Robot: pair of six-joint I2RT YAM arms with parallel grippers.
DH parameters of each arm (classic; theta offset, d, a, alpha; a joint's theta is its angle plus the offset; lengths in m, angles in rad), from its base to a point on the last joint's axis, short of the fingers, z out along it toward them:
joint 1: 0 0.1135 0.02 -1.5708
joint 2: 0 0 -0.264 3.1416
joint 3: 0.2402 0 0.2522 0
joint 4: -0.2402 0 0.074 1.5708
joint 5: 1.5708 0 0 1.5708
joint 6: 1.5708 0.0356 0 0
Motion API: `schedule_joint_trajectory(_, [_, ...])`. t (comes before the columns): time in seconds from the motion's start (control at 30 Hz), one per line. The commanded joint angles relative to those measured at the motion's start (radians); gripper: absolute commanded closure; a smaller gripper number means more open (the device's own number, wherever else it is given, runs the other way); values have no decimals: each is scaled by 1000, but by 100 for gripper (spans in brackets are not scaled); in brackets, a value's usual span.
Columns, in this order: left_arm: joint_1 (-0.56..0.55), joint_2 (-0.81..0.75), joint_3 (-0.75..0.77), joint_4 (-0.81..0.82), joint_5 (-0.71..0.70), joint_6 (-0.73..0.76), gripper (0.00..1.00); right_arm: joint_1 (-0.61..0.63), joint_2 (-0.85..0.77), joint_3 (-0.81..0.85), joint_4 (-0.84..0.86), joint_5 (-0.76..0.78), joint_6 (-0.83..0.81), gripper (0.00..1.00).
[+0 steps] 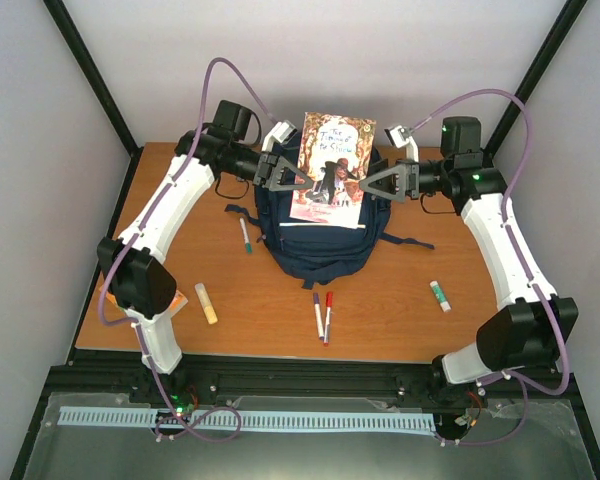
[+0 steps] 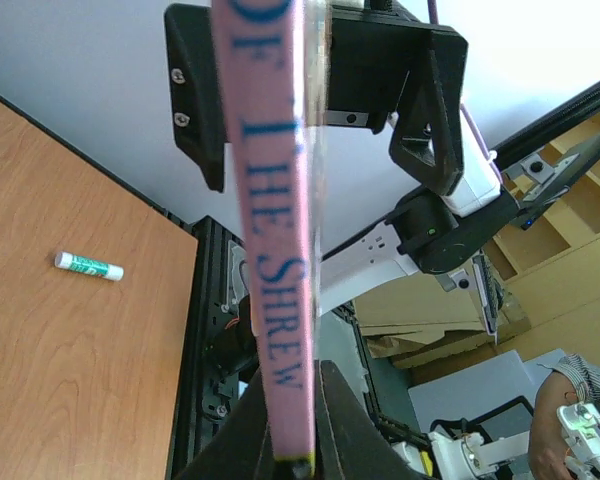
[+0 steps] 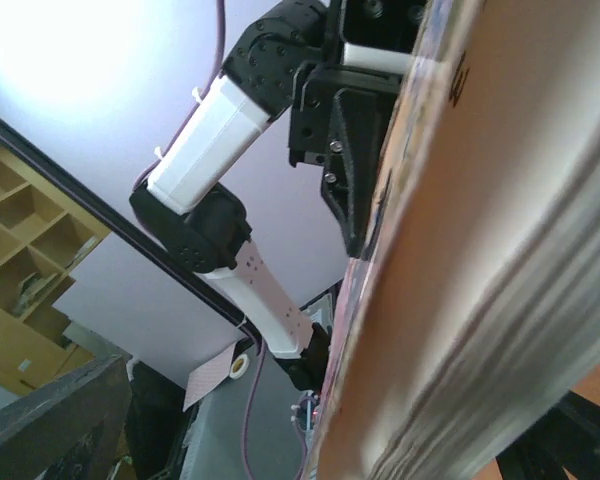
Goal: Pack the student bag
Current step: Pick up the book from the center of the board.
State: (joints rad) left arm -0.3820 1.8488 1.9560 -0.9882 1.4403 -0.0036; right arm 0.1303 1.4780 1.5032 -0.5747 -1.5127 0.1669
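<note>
Top external view: book (image 1: 330,165) held cover up over the student bag (image 1: 320,250), with one of my arms at each side edge.
Student bag: lies mid-worktop (image 1: 400,300) between my arms, directly beneath the book. The book hides its far half, so I cannot tell how wide the mouth stands.
Left fingers (image 1: 288,178): clamped together on the book's left edge. In the left wrist view the pink spine runs straight out from between them. I judge that this grip alone carries the weight.
Right fingers (image 1: 366,184): spread wide, one on either side of the book's right edge, not pinching it. Likely purpose: a loose guide that keeps the book square while it goes down.
Book, attitude: near edge sits low over the bag's front. Whether it touches the fabric I cannot tell.
Step in hand (judged): lining the book up with the opening before sliding it in.
Loose stock, left of bag: green-capped marker (image 1: 246,236) just beside it; yellow glue stick (image 1: 207,303) nearer my left arm.
Loose stock, front: purple marker (image 1: 318,312) and red marker (image 1: 328,315), side by side.
Loose stock, right: green glue stick (image 1: 439,295), well apart from the bag.
Remaining (judged): the book and all five small items are not yet packed.
</note>
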Motion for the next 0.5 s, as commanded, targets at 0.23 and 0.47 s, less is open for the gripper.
schedule_joint_trajectory(0.23, [9, 17, 5, -3, -16, 18, 99, -183, -53, -36, -164, 143, -133, 11])
schedule_joint_trajectory(0.47, [10, -7, -16, 10, -121, -8, 99, -437, -19, -7, -536, 813, -571, 27])
